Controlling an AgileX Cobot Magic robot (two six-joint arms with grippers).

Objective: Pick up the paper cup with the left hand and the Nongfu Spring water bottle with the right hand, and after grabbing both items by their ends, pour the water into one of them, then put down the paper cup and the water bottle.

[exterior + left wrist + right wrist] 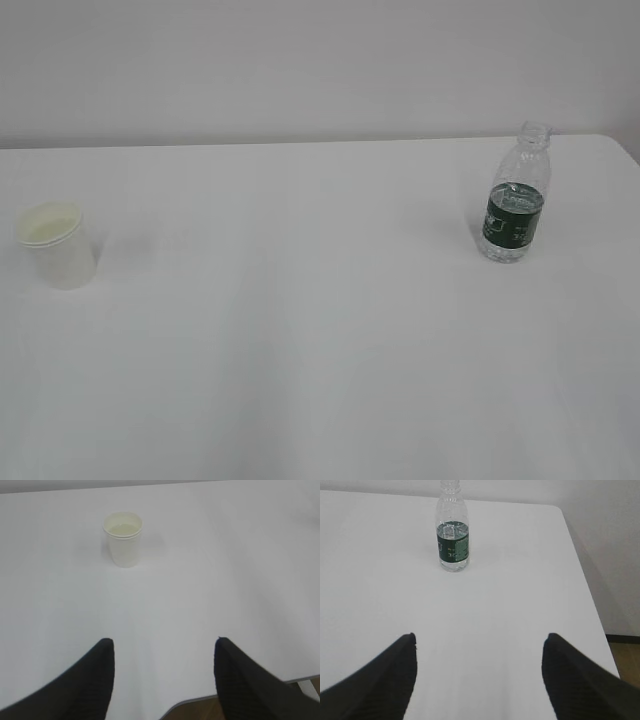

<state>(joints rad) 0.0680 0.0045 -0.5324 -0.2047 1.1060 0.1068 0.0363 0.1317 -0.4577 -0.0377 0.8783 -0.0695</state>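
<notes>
Paper cup (58, 245) and Nongfu Spring water bottle (516, 195) untouched on the surface (320, 350).
I see left end effector (162, 680) and right end effector (479, 677) both spread, empty; everything remains.

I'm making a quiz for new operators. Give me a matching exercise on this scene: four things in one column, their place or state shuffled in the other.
Things:
1. paper cup
2. water bottle
3. left gripper
4. table

Descriptions:
A. open, holding nothing
B. upright on the table's right side, no cap
C. white, bearing both containers
D. upright on the table's left side

Pairs: 1-D, 2-B, 3-A, 4-C
</notes>
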